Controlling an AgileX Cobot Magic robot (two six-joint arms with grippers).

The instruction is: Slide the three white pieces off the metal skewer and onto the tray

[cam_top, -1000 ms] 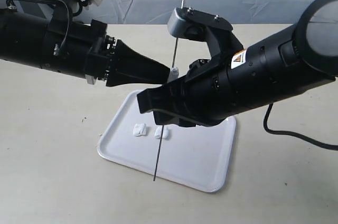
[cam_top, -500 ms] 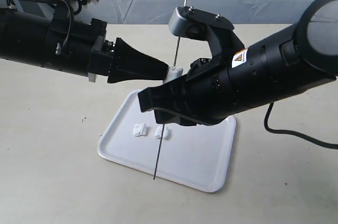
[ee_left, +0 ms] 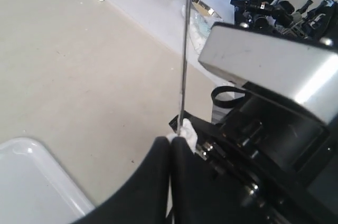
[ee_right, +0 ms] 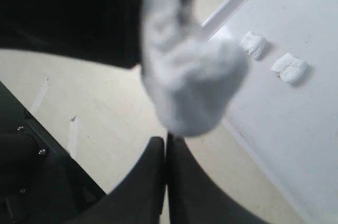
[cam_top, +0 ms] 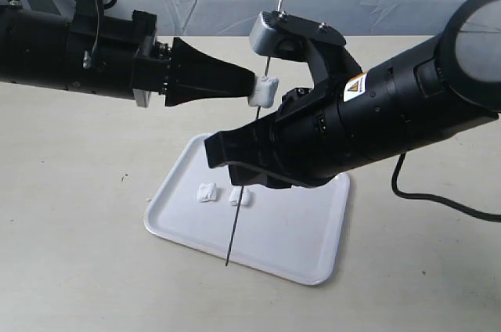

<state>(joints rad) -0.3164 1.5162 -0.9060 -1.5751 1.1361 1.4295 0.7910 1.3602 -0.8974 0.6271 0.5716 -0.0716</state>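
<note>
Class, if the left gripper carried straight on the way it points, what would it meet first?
The left gripper pinches the white piece on the metal skewer; straight on, it would probably strike the right arm just behind, though depth is unclear.

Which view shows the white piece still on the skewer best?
The exterior view: the piece is sharp and whole. The right wrist view shows it big but blurred; the left wrist view, only a corner.
</note>
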